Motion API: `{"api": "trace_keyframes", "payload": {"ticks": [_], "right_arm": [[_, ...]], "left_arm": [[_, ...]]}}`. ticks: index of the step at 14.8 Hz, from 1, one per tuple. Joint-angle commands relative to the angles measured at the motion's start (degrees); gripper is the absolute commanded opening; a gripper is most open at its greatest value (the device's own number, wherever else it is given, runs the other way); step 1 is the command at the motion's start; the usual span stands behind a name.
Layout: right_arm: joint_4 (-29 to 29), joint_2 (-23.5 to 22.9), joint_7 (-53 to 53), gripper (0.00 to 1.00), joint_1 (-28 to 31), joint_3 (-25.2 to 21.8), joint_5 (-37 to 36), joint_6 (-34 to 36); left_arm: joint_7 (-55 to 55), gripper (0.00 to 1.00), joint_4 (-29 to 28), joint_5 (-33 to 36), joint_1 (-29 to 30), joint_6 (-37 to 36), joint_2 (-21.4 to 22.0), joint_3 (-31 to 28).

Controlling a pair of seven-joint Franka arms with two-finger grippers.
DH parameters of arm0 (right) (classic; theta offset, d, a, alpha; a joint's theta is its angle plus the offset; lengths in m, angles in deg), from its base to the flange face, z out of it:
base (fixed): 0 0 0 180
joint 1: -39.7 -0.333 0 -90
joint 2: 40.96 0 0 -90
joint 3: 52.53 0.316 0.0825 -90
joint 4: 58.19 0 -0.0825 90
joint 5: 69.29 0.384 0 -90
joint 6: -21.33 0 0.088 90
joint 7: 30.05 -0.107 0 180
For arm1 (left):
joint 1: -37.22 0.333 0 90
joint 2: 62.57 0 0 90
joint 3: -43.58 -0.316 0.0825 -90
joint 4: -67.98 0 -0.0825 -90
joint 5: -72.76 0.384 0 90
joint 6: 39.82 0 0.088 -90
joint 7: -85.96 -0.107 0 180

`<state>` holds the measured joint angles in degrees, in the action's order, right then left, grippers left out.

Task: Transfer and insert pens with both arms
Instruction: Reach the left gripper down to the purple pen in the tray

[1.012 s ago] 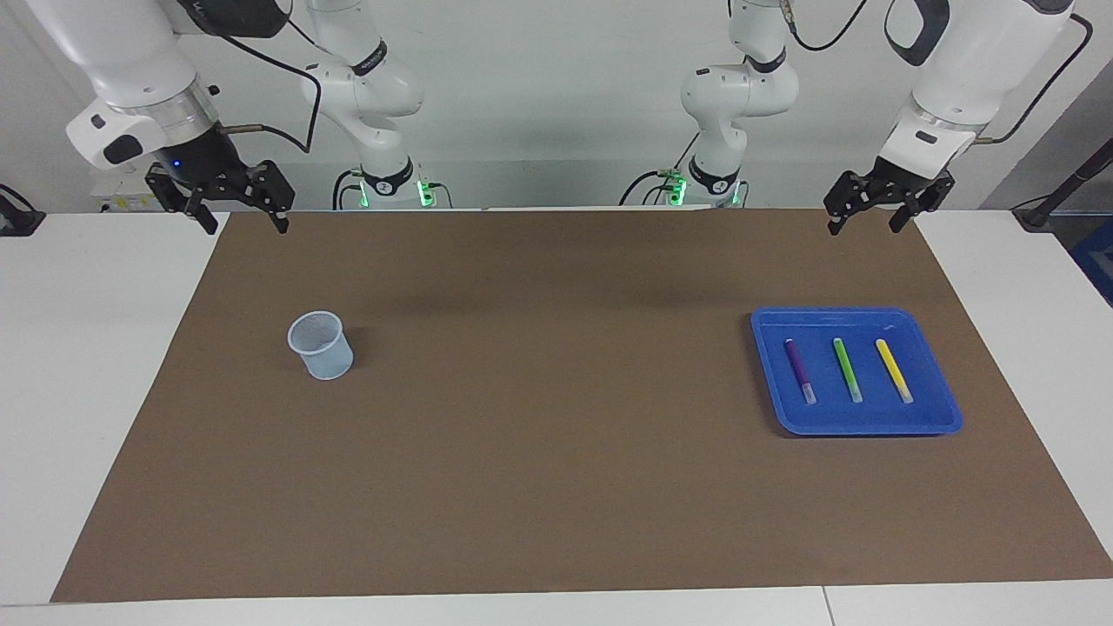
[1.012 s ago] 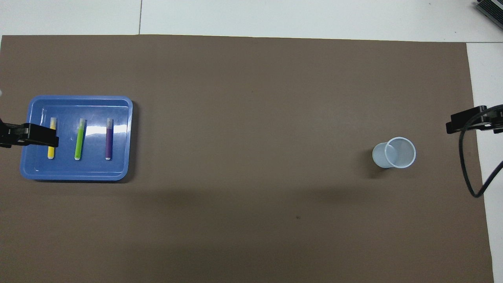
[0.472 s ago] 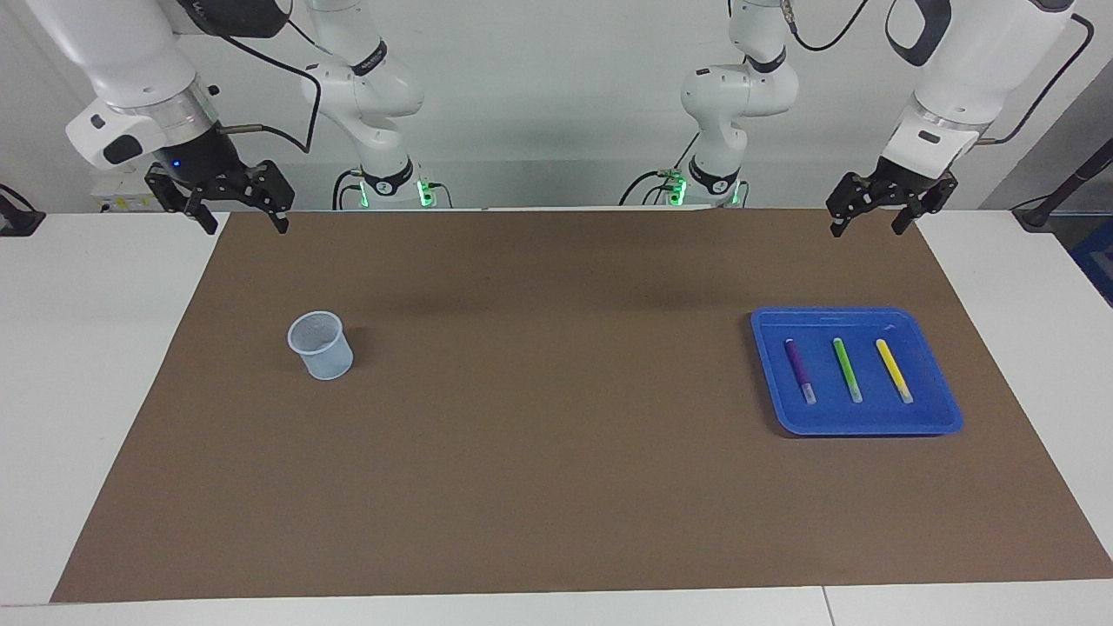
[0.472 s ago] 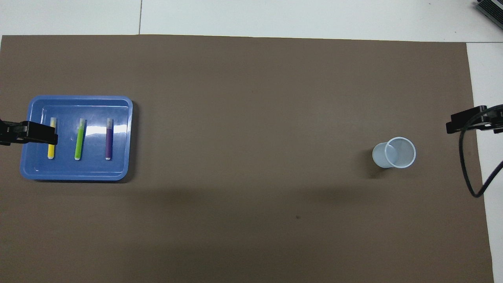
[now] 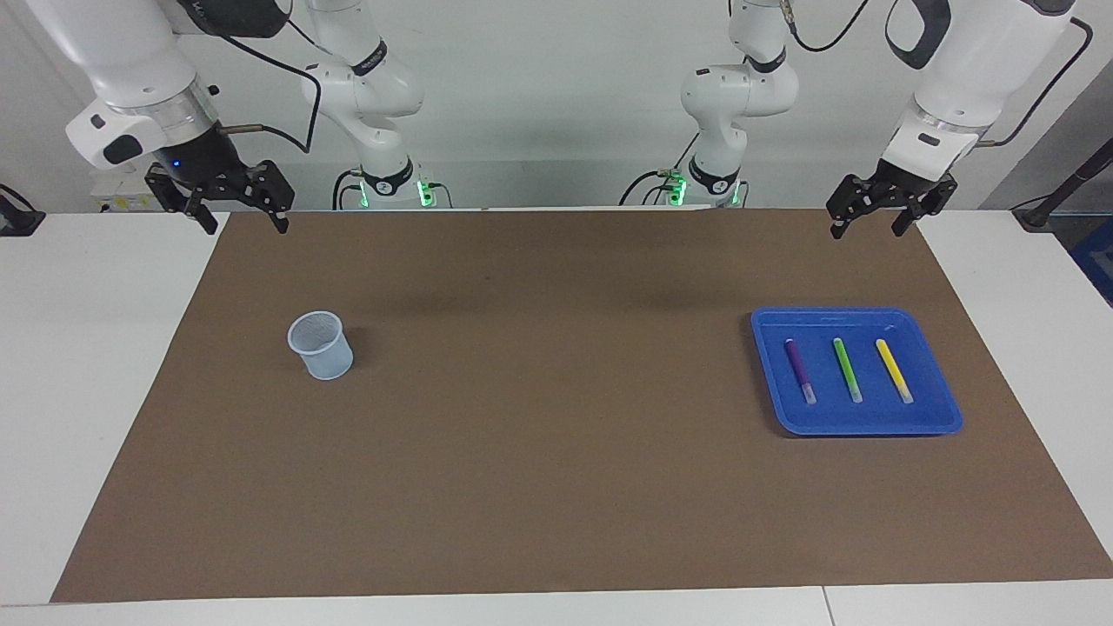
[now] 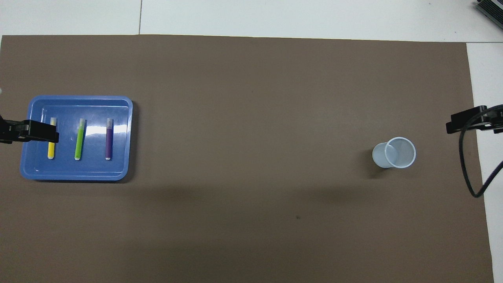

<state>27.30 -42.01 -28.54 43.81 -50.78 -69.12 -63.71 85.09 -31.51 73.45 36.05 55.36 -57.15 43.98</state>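
Observation:
Three pens lie side by side in a blue tray (image 5: 869, 428) toward the left arm's end of the table: purple (image 5: 800, 369), green (image 5: 846, 369) and yellow (image 5: 894, 369). The overhead view shows the same yellow pen (image 6: 51, 148), green pen (image 6: 79, 139) and purple pen (image 6: 109, 139). My left gripper (image 5: 865, 230) hangs open and empty high above the tray. In the overhead view one of its fingers (image 6: 39, 132) covers part of the yellow pen. My right gripper (image 5: 247, 229) hangs open and empty over the mat toward the right arm's end.
A pale round cup (image 5: 322, 346) stands upright on the brown mat (image 5: 556, 452) toward the right arm's end, also seen from above as the cup (image 6: 395, 153). Two smaller white arms with green-lit bases (image 5: 391, 187) stand at the robots' edge of the table.
The left gripper has shifted slightly while staying high above the tray. The right arm, pens, tray and cup have not moved.

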Motion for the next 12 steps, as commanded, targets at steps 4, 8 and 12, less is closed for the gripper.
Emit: {"api": "trace_keyframes", "payload": {"ticks": [4, 8, 12], "right_arm": [[0.47, 0.43, -0.63, 1.00, 0.37, 0.36, -0.70, 0.14], [0.47, 0.35, -0.63, 1.00, 0.37, 0.36, -0.70, 0.05], [0.47, 0.43, -0.63, 1.00, 0.28, 0.45, -0.70, -0.04]], "left_arm": [[-0.28, 1.00, -6.59, -0.16, 1.43, 7.64, 1.27, -0.23], [-0.36, 1.00, -9.14, -0.16, 2.23, 13.27, -0.84, -0.32], [-1.07, 1.00, -9.06, -0.16, 3.10, 18.45, -5.67, -0.32]]}}
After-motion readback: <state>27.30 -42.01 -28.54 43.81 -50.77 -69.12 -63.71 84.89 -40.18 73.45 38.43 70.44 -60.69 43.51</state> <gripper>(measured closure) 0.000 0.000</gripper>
